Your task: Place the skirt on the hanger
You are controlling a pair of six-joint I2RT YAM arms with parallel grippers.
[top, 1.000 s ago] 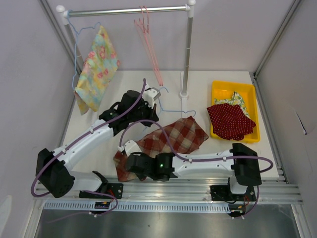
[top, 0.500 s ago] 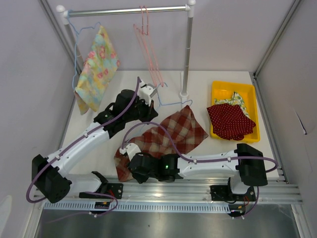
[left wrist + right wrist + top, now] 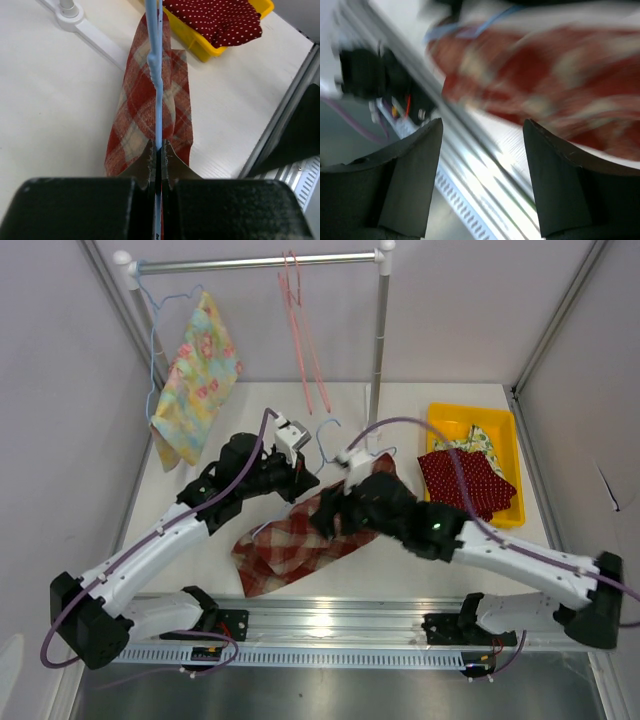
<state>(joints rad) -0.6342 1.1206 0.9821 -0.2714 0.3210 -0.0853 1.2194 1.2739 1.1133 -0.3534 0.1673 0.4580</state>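
The red plaid skirt [image 3: 285,545] lies bunched on the table, from the rack foot toward the front edge. My left gripper [image 3: 292,466] is shut on the wire of a blue hanger [image 3: 328,436]. In the left wrist view that hanger [image 3: 156,75] runs straight out from the left gripper [image 3: 159,148], over the skirt [image 3: 135,115], with cloth on both sides of the wire. My right gripper [image 3: 328,518] hovers over the skirt's middle. Its view is blurred, but the right gripper [image 3: 482,131] is open and holds nothing, with the skirt [image 3: 545,75] beyond it.
A clothes rack [image 3: 260,262] spans the back with a floral cloth [image 3: 195,375] on a blue hanger and pink hangers [image 3: 300,330]. Its post [image 3: 377,350] stands behind the skirt. A yellow tray [image 3: 437,420] at the right holds a red dotted cloth [image 3: 465,482]. An aluminium rail [image 3: 400,620] lines the front edge.
My right gripper opened and let go of the skirt's front-left part, then swung up and right over the skirt's middle. The skirt bunched narrower. My left gripper shifted slightly with the hanger.
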